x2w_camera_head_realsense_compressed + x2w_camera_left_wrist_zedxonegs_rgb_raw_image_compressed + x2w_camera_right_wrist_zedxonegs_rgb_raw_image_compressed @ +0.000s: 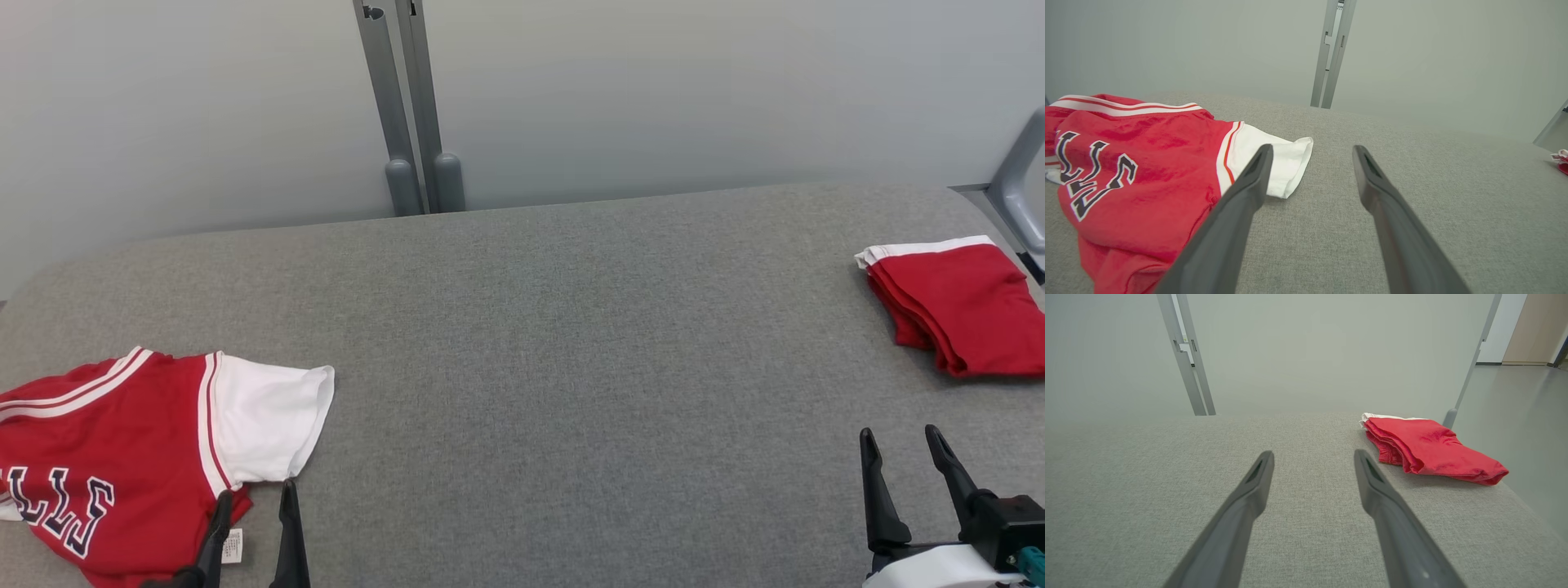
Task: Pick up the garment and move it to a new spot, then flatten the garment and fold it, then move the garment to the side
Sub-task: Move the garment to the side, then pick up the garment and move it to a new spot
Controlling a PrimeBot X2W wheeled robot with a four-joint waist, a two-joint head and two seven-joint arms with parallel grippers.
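jersey (106,465) x1 by l gripper (255,490), folded garment (963,306) x1 by r gripper (900,431), both jaws wide.

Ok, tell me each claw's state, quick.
Left claw: open, holding nothing, by the red jersey.
Right claw: open, holding nothing.

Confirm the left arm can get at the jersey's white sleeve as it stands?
Probably yes. The left gripper is open at the edge of the jersey; the white sleeve lies just beyond its fingertips on the grey table, with nothing between them.
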